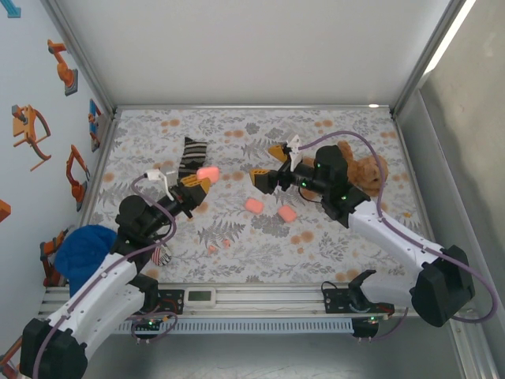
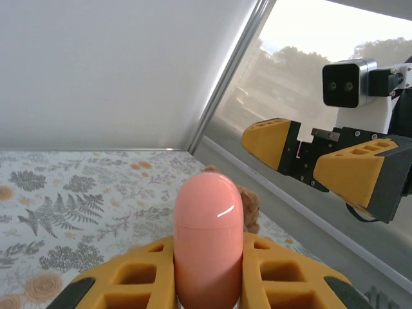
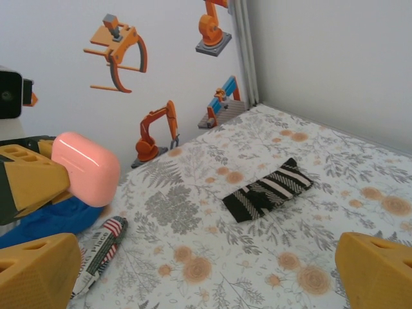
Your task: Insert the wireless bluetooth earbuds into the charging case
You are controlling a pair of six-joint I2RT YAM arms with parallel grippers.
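My left gripper (image 1: 197, 184) is shut on a salmon-pink charging case (image 1: 207, 172) and holds it above the cloth. In the left wrist view the case (image 2: 208, 232) stands upright between the yellow fingers (image 2: 129, 283), its lid closed. My right gripper (image 1: 265, 165) hovers just right of it, jaws wide open and empty; its fingers (image 3: 35, 270) frame the cloth, with the held case (image 3: 87, 167) at the left. Two tiny pink earbuds (image 1: 211, 248) (image 1: 226, 243) lie on the cloth in front of the left gripper. Two more pink cases (image 1: 253, 204) (image 1: 286, 213) lie below the right gripper.
A black striped sock (image 1: 192, 156) lies behind the left gripper. A brown teddy bear (image 1: 366, 170) sits behind the right arm. A blue cloth (image 1: 83, 249) and a rolled striped item (image 1: 162, 254) lie at the left. Enclosure walls ring the floral cloth (image 1: 347, 237).
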